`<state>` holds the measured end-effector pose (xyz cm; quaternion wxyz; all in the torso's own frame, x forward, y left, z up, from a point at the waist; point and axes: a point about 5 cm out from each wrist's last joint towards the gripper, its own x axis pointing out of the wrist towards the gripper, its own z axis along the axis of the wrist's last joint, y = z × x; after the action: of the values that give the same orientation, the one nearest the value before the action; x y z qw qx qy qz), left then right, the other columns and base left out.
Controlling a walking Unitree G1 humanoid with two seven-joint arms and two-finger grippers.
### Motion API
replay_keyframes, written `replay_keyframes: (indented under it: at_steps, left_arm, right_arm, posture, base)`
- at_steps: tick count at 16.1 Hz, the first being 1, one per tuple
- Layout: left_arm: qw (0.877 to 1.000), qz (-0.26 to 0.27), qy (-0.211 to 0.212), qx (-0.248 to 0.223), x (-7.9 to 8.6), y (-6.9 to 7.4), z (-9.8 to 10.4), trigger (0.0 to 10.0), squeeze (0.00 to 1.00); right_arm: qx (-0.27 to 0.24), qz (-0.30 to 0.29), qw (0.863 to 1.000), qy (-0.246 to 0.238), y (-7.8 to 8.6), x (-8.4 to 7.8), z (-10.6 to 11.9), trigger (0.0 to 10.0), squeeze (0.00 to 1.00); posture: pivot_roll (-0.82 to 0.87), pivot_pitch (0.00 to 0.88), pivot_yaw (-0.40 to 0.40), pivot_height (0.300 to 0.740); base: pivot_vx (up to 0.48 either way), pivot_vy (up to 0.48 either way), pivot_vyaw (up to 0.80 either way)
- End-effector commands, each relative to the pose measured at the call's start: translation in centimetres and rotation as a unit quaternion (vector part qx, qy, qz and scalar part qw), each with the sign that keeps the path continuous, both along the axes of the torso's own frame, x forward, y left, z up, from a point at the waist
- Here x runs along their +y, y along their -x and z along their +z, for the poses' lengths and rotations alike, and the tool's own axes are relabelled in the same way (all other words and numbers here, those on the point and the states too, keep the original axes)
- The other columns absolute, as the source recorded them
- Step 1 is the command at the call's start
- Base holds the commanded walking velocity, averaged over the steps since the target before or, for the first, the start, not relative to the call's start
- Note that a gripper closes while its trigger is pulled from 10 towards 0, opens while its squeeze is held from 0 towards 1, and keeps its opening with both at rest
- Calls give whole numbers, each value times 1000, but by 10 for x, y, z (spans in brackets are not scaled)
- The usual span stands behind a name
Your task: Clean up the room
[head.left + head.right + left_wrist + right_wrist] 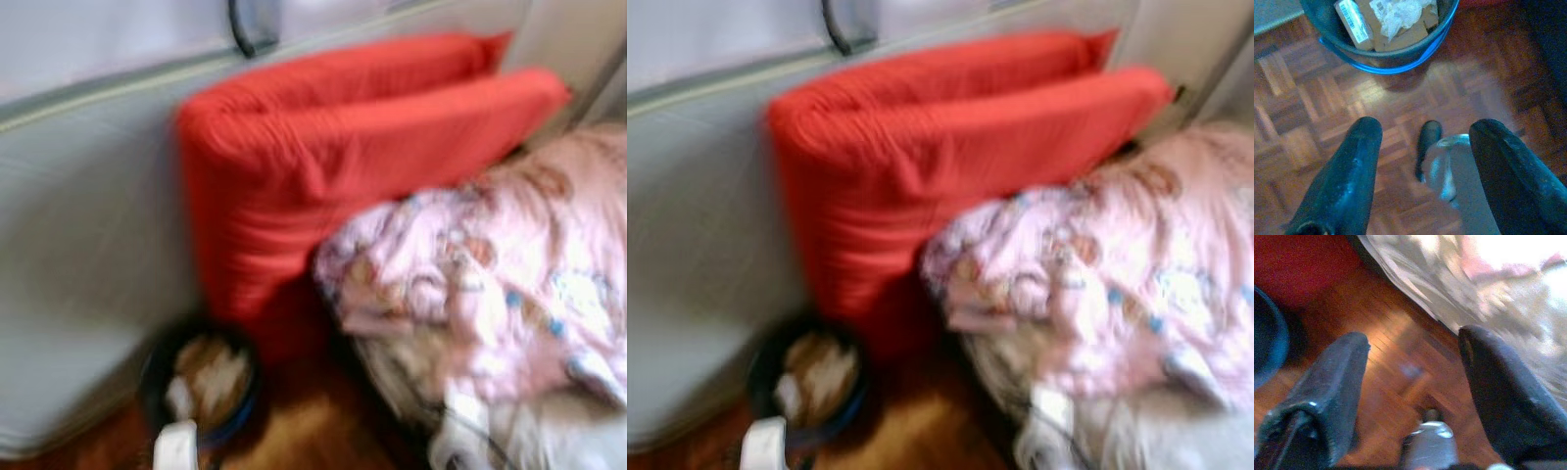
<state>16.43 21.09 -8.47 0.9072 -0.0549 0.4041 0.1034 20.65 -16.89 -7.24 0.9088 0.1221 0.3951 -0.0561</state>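
While rubbish already sits in the bin (1382,46), tidying looks far from done.
Red cushions (323,166) remain on the floor, the pink quilt on the bed; left gripper (1422,171) and right gripper (1413,382) gape, empty.

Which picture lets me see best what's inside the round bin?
The left wrist view: it looks down into the bin, showing cardboard and crumpled plastic sharply. Both eye views show it small and blurred; the right wrist view catches its edge.
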Motion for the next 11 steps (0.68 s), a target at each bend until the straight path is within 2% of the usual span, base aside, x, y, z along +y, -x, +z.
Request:
replay_keyframes:
  at_steps: [1,5,7,9,10,11]
  left_arm:
    - [1000,-6,3,-10,-6,-5,2,10000,0]
    - [1000,-8,10,-28,-7,-7,4,10000,0]
    - [999,-1,20,-51,-7,-9,6,10000,0]
    - [998,-2,22,-65,-8,-10,7,10000,0]
    - [996,-4,27,-83,-8,-11,9,10000,0]
    - [995,-6,28,-91,-8,-11,10,10000,0]
  right_arm:
    - [18,-19,1000,15,13,-16,-5,10000,0]
    - [11,-20,1000,12,9,-17,-3,10000,0]
    - [-4,-29,999,12,4,-19,0,10000,0]
    - [-37,-43,998,5,-8,-20,8,10000,0]
    - [-88,-48,995,-6,-25,-19,21,10000,0]
    - [-106,-41,993,-4,-31,-18,26,10000,0]
  posture:
    - [84,117,-13,740]
    - [82,118,-14,740]
    - [81,123,-17,740]
    - [83,125,-19,740]
    - [69,124,-17,740]
    - [61,121,-15,740]
  base:
    - [337,0,0]
    - [331,0,0]
    - [0,0,0]
    - [0,0,0]
    - [0,0,0]
    - [0,0,0]
